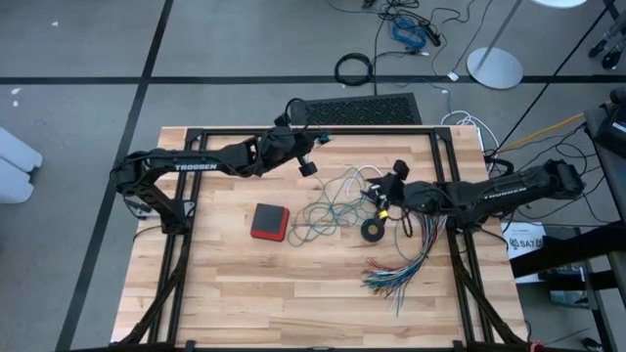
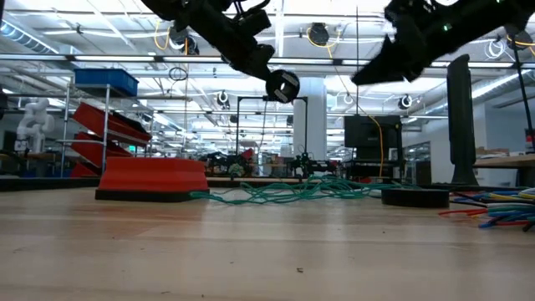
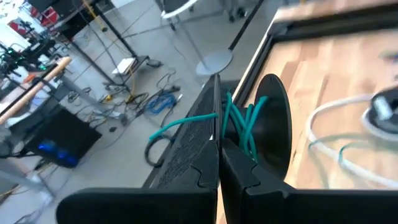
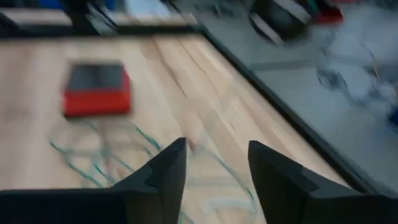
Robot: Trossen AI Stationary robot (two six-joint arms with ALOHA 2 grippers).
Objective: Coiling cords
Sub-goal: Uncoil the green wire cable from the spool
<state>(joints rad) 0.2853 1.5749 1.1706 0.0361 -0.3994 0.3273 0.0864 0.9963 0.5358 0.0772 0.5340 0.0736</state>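
Two dark arms reach over a pale wooden slat table [image 1: 225, 293] framed in black metal. On the left, the left gripper [image 1: 306, 161] hangs above the table's far half, its fingers [image 3: 205, 155] pressed together on a black spool, with a few looped strands of the teal-green cord [image 3: 239, 121] wound between its discs. Below and toward the middle lies a flat, square red block [image 1: 270, 221] with a dark top. Beside it, the rest of the teal-green cord sprawls in loose thin loops on the wood, tangled with the white cord [image 1: 354, 177], which curves in wider arcs. Next comes a small black ring [image 1: 373, 231], lying flat. Over the tangle's right edge hovers the right gripper [image 1: 388, 196], its two blunt dark fingers [image 4: 165, 171] parted, with nothing between them. Near the right front, a fanned bundle of multicoloured wires [image 1: 396, 272] spreads across the boards
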